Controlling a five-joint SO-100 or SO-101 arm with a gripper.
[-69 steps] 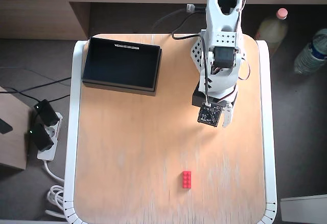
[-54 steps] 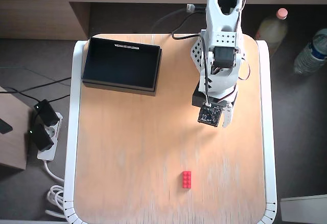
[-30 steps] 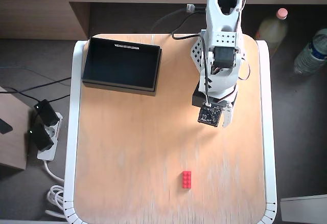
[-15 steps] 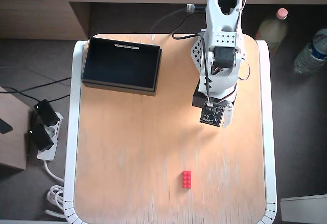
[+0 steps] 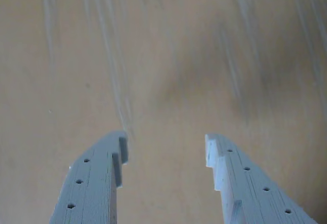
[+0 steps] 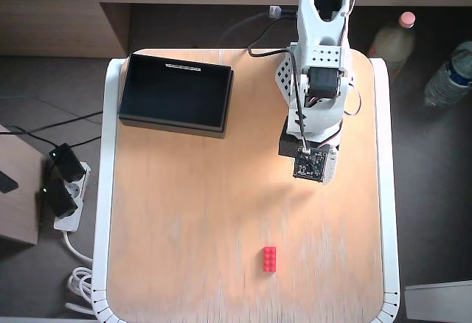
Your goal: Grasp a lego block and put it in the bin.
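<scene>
Overhead, the bin [image 6: 175, 92] holds nothing, while the gripper [image 5: 166, 150] hangs with fingers apart over bare table [image 6: 192, 212].

Lego block [image 6: 270, 259]: small red brick, studs up, lying flat near the table's lower edge in the overhead view, long axis vertical.
Bin [image 6: 176, 93]: black shallow rectangular box, upper-left corner, open, dark interior.

Soft even daylight overhead; blurred, streaky wrist view.
</scene>
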